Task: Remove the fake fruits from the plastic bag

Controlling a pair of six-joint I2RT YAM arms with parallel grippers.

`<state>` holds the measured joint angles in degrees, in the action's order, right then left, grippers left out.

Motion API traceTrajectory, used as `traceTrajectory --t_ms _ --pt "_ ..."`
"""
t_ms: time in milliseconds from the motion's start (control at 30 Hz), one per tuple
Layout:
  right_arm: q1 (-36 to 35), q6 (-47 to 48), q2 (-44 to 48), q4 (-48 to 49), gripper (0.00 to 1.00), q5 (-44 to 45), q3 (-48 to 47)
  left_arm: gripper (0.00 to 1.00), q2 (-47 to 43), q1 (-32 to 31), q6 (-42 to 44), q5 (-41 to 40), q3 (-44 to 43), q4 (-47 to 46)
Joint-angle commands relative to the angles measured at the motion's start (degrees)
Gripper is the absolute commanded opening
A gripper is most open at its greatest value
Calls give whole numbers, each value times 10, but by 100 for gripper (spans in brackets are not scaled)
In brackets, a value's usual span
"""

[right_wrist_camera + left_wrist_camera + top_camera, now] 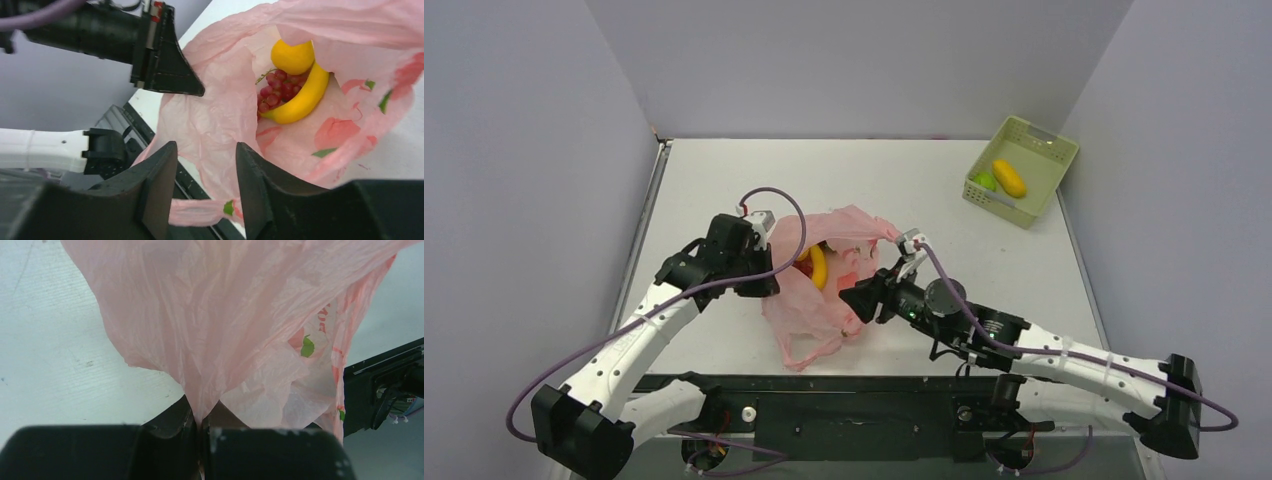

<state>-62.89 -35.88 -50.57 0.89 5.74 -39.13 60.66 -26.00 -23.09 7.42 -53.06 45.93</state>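
The pink plastic bag (819, 300) lies at the table's near middle with its mouth held open. My left gripper (762, 278) is shut on the bag's left edge; in the left wrist view the plastic (225, 330) is pinched between the closed fingers (170, 440). My right gripper (856, 300) is open and empty at the bag's right side, with the bag wall (215, 125) showing between its fingers (165, 170). Inside the bag lie a yellow banana (300, 97), a dark red grape bunch (277, 90) and a yellow round fruit (292, 56). The banana also shows in the top view (819, 266).
A pale green slotted basket (1049, 150) stands at the far right and holds a green round fruit (984, 181) and a yellow-orange oval fruit (1009, 178). Grey walls enclose the table on three sides. A black base rail (844, 385) runs along the near edge.
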Motion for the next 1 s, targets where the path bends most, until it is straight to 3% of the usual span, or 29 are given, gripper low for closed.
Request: traceTrajectory --t_ms 0,167,233,300,333,367,400,467,633,767,967 --pt "-17 25 -120 108 39 43 -36 0 0 4 31 27 -48 2" --pt "-13 36 -227 141 27 80 -62 0 8 4 38 28 -61 13" --pt "-4 43 -270 158 28 74 -69 0 7 3 38 29 -57 18" --pt "12 38 -301 173 37 38 -82 0 3 4 35 27 -54 20" --pt "16 39 -315 194 44 26 -87 8 2 4 35 25 -55 19" --pt "21 40 -345 201 45 -2 -93 12 3 4 34 25 -58 19" --pt "21 46 -361 202 45 -16 -111 23 5 4 33 23 -61 20" --pt "8 53 -402 205 40 -44 -133 35 11 5 32 17 -74 24" --pt "-45 32 -467 277 26 -52 -113 50 22 8 40 -32 -103 19" --pt "-53 -17 -522 344 13 -75 -94 50 54 17 43 -51 -88 8" --pt "-55 -35 -526 340 16 -60 -79 51 39 24 59 -69 -48 -4"
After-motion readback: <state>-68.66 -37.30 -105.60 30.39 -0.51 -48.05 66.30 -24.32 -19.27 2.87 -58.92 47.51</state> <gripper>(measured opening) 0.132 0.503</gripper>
